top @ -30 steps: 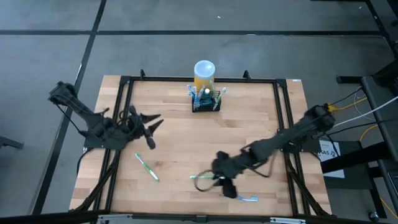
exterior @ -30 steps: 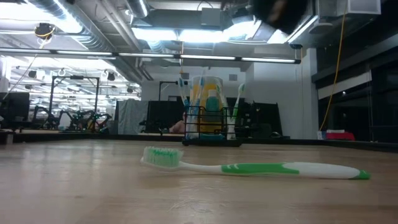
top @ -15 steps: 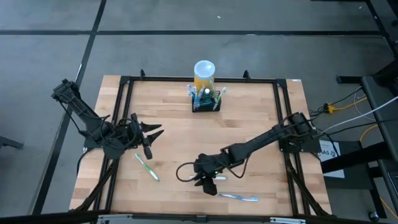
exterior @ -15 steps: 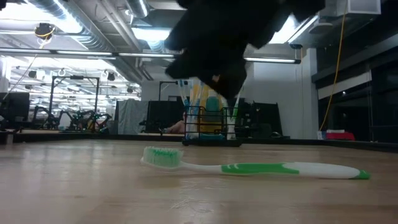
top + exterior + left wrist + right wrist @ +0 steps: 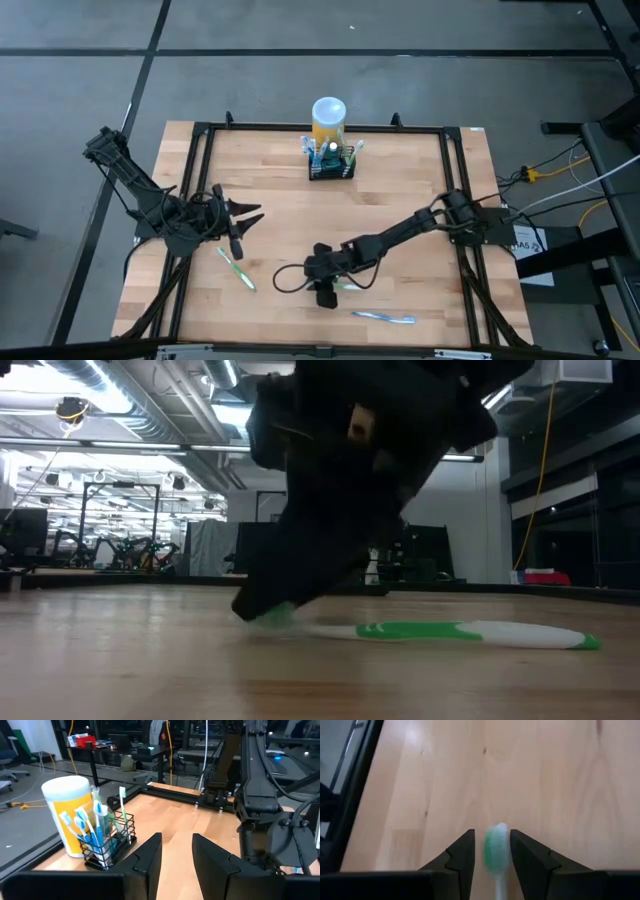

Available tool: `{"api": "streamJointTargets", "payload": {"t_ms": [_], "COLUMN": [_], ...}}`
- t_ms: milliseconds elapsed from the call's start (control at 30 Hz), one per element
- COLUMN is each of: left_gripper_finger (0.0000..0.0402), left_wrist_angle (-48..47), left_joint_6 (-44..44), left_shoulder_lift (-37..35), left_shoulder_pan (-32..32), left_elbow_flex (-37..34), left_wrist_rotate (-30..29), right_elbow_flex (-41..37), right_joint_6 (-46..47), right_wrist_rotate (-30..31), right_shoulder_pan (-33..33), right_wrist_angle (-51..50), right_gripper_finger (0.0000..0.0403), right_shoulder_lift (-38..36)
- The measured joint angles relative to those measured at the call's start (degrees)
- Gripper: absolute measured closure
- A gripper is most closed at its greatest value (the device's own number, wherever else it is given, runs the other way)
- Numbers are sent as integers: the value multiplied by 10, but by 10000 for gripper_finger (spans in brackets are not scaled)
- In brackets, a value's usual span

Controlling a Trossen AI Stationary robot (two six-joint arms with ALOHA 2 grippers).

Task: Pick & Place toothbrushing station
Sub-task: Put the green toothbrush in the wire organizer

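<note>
My right gripper (image 5: pixel 491 851) is down at the tabletop near the front middle; its wrist camera shows the two fingers (image 5: pixel 461 851) parted narrowly with the green-and-white brush head of a toothbrush (image 5: pixel 495 851) between them, small gaps on either side, so I see no grip yet; the low view adds what the wrist camera cannot, that the dark gripper (image 5: pixel 275 600) covers the head end while the green-and-white handle (image 5: pixel 470 632) lies flat on the table (image 5: pixel 120 660), stretching away from it; from above, the gripper (image 5: pixel 322 282) hides most of that toothbrush.

My left gripper (image 5: pixel 240 218) hangs over the table's left side, fingers parted with nothing between them; its wrist camera alone shows the holder up close.

The black wire holder (image 5: pixel 331 163) stands at the middle of the far edge, touching a yellow canister (image 5: pixel 328 120) with a white lid; it holds several upright brushes (image 5: pixel 95 827).

Only the overhead view shows two more toothbrushes: a green one (image 5: pixel 236 267) near the left gripper, a blue one (image 5: pixel 383 317) at the front.

I can read only a few letters, on a white sheet by the table's right edge.
</note>
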Motion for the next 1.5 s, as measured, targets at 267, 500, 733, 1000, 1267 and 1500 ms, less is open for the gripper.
{"api": "streamJointTargets", "payload": {"t_ms": [267,500,733,1000,1267,1500], "left_gripper_finger": [300,300,300,300,300,319], "left_wrist_angle": [0,0,0,0,-1,-33], "left_joint_6": [-1,-5,-26,-44,-59,-84], "left_shoulder_lift": [0,0,0,0,0,0], "left_shoulder_pan": [0,0,0,0,-5,-14], "left_elbow_flex": [0,0,0,0,0,0], "left_wrist_rotate": [2,1,-20,-39,-44,-37], "right_elbow_flex": [0,1,0,-1,-134,-257], "right_joint_6": [14,-2,-1,-107,-260,-339], "right_wrist_rotate": [35,99,232,508,427,241], "right_shoulder_pan": [20,15,5,-42,-156,-256], "right_wrist_angle": [-25,-32,2,12,276,430], "right_gripper_finger": [281,379,389,389,389,389], "right_shoulder_lift": [-1,-2,-32,-161,-248,-302]}}
